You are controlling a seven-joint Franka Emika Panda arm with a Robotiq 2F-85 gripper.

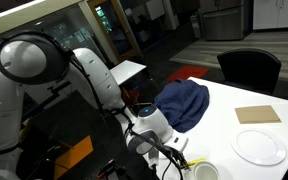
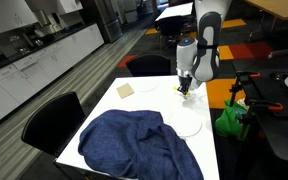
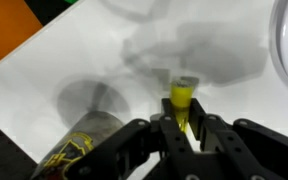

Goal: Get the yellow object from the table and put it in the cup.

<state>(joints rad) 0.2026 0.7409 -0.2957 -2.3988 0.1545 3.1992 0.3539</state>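
As the yellow object (image 3: pixel 182 100) stands pinched between the jaws in the wrist view, the pick-up half of the job looks done. The jaws are drawn narrow, gripping its sides, though whether it has cleared the white table (image 3: pixel 54 70) cannot be told. Left to do, it seems: the short carry to the low white cup (image 1: pixel 205 172) nearby, then the release.

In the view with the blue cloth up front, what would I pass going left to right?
Black chair → tan board → gripper, shut on the yellow object → green object. The blue cloth and white plate overlap these, so they are left out.
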